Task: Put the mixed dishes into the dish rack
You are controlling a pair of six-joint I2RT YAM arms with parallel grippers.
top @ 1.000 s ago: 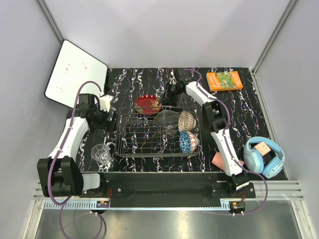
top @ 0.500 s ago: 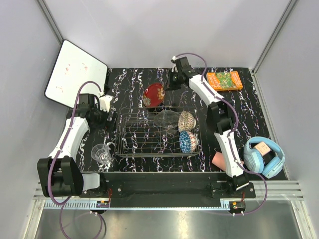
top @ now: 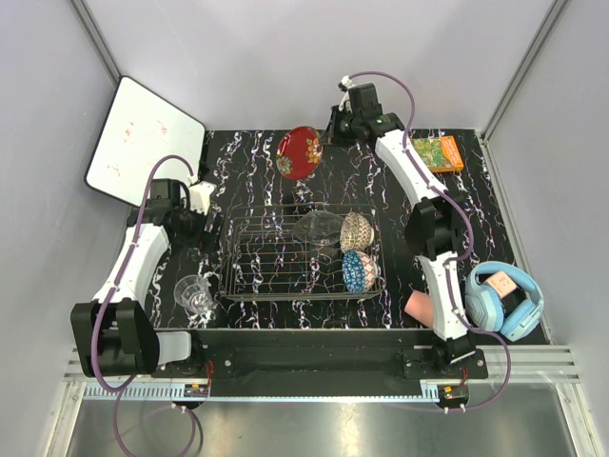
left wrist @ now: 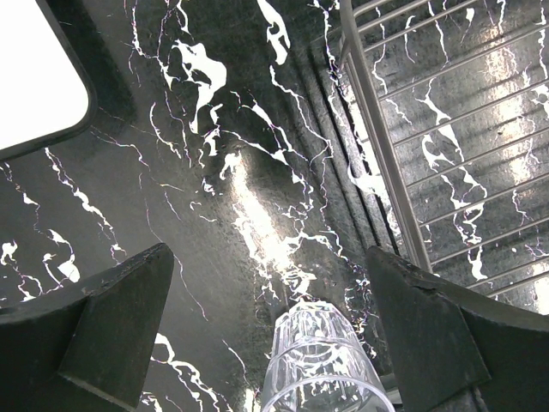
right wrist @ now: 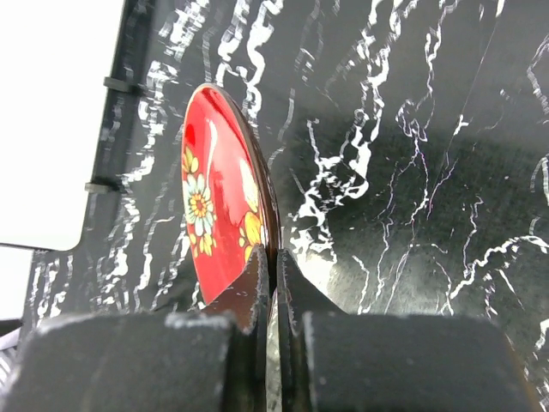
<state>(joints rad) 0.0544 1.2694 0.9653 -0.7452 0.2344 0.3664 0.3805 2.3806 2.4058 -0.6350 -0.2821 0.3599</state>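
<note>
My right gripper [top: 328, 136] is shut on the rim of the red gold-patterned dish [top: 299, 152] and holds it on edge in the air behind the dish rack [top: 245, 257]. The wrist view shows that red dish [right wrist: 219, 210] pinched at the gripper [right wrist: 274, 262]. The clear glass bowl [top: 317, 228], beige-brown patterned bowl [top: 356, 230] and blue patterned bowl [top: 358, 270] stand in the rack's right half. My left gripper [top: 209, 231] is open left of the rack with nothing in it; the clear glass cup [top: 195, 293] sits nearer, seen between its fingers [left wrist: 319, 365]. A salmon-pink cup [top: 416, 305] lies by the right arm.
A white board [top: 143, 141] leans at the back left. An orange book [top: 434, 153] lies at the back right and blue headphones [top: 505, 298] at the right edge. The rack's rim [left wrist: 382, 129] runs along the left gripper's right side.
The right gripper has lifted the red dish off the table behind the rack, tipping it on edge and carrying it up and back. The left arm has stayed still.
</note>
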